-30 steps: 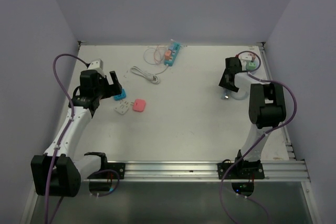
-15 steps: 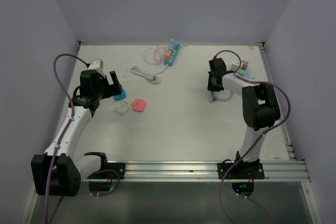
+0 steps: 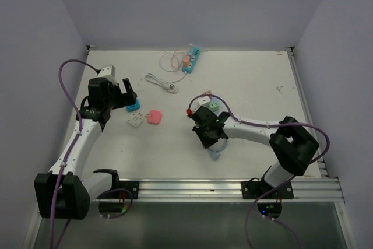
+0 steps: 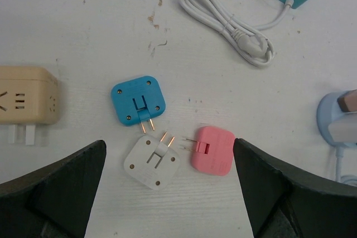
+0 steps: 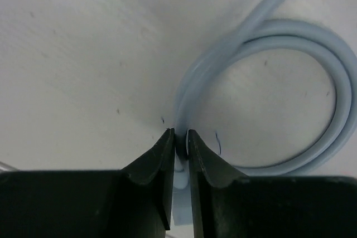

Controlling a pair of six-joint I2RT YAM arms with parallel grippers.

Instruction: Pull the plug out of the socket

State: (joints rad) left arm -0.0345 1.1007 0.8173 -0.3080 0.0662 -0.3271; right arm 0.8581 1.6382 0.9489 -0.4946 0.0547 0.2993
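One plug cable (image 5: 245, 33), pinched inside right claw (image 5: 179, 135)

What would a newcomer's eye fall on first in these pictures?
The right gripper, at mid-table, has its fingers pinched on a pale blue cable that curls into a loop. Nearer the left side, a blue adapter, a white adapter and a pink adapter lie close together below the open left gripper.
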